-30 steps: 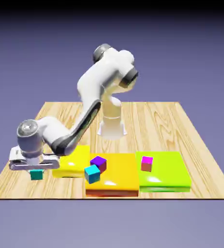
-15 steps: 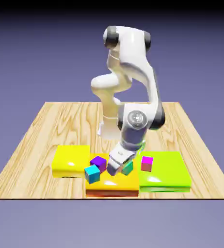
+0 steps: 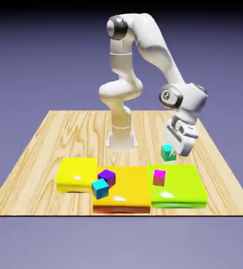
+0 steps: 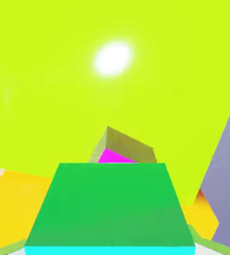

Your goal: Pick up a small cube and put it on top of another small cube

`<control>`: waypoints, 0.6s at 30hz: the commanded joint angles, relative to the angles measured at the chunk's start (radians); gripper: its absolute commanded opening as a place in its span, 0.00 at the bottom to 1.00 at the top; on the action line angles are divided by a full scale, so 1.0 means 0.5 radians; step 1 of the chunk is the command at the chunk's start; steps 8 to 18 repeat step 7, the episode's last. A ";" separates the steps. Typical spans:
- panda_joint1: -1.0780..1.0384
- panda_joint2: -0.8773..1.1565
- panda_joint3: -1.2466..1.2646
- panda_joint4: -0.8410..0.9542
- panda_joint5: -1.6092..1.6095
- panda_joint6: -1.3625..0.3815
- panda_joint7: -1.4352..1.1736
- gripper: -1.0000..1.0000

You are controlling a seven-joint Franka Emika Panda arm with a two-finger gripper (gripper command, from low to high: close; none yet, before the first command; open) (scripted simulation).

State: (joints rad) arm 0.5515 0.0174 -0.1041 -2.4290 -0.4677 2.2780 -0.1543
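My gripper [image 3: 173,151] is shut on the small turquoise cube with greenish sides [image 3: 168,153] and holds it in the air over the far edge of the lime-green slab [image 3: 184,184]. In the hand view that cube [image 4: 109,206] fills the bottom and the fingertips show at both sides of it, in the bottom corners. A magenta cube [image 3: 159,177] rests on the lime-green slab, nearer the camera than the held cube and lower. The hand view shows this magenta cube [image 4: 116,155] just beyond the held one.
An orange slab [image 3: 129,195] in the middle carries a purple cube [image 3: 107,176] and a cyan cube with darker blue faces [image 3: 99,188]. A yellow slab [image 3: 76,173] lies at the exterior view's left. The robot's base [image 3: 121,139] stands behind them on the wooden table [image 3: 34,157].
The arm swung from the exterior view's left, across the orange slab, to the right. The turquoise cube stayed in the gripper and now hangs higher, above the lime-green slab's far edge.
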 commanded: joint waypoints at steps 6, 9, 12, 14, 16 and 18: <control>0.047 0.203 -0.052 -0.063 -0.113 0.269 0.086 1.00; 0.058 0.137 -0.035 -0.042 -0.078 0.182 0.059 1.00; 0.058 0.137 -0.035 -0.042 -0.078 0.182 0.059 1.00; 0.058 0.137 -0.035 -0.042 -0.078 0.182 0.059 1.00; 0.058 0.137 -0.035 -0.042 -0.078 0.182 0.059 1.00; 0.058 0.137 -0.035 -0.042 -0.078 0.182 0.059 1.00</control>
